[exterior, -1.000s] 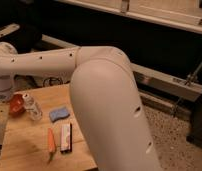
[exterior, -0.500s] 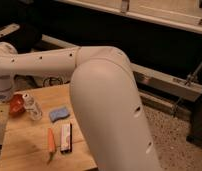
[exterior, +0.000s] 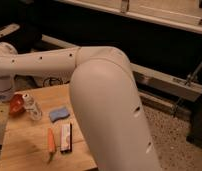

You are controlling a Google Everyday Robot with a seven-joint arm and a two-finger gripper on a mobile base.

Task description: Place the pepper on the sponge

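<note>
- The pincer (exterior: 1,100) is at the far left end of the white arm (exterior: 101,100), high over the left edge of the worktop (exterior: 25,150), higher up than a red-orange bowl (exterior: 16,104). I cannot tell if it is apart or together.
- The pepper (exterior: 51,141) lies flat on the worktop, just beside a white-and-dark bar (exterior: 66,137).
- The sponge (exterior: 59,114) lies apart from the pepper, further back.
- A clear bottle (exterior: 33,108) stands next to the bowl.
</note>
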